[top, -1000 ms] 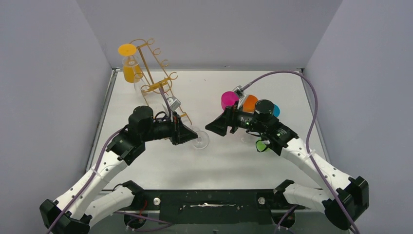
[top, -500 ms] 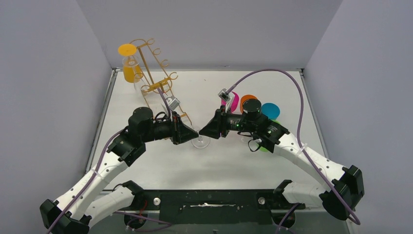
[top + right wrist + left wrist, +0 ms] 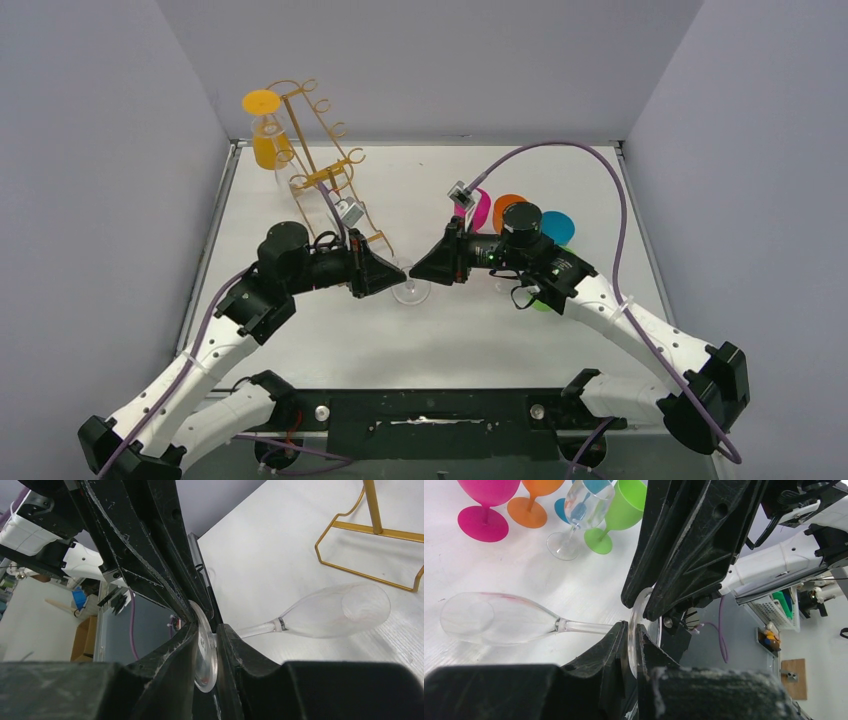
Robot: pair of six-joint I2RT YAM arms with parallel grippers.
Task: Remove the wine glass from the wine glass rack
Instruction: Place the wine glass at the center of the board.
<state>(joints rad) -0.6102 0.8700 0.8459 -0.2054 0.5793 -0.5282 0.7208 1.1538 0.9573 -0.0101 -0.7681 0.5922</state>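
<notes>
Brass-coloured wire forms the wine glass rack (image 3: 373, 507) at the left rear, its near end close to the left gripper. We see the left gripper (image 3: 631, 635) pinching the foot of the clear wine glass (image 3: 499, 620), whose stem lies level, crosswise to both grippers. The right gripper (image 3: 206, 630) straddles that same foot; we cannot tell whether it clamps

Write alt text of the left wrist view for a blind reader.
A clear wine glass is held sideways, its foot edge-on in the left gripper; the right gripper straddles that foot from the far side. Behind stand a pink glass, an orange glass and a green glass.
</notes>
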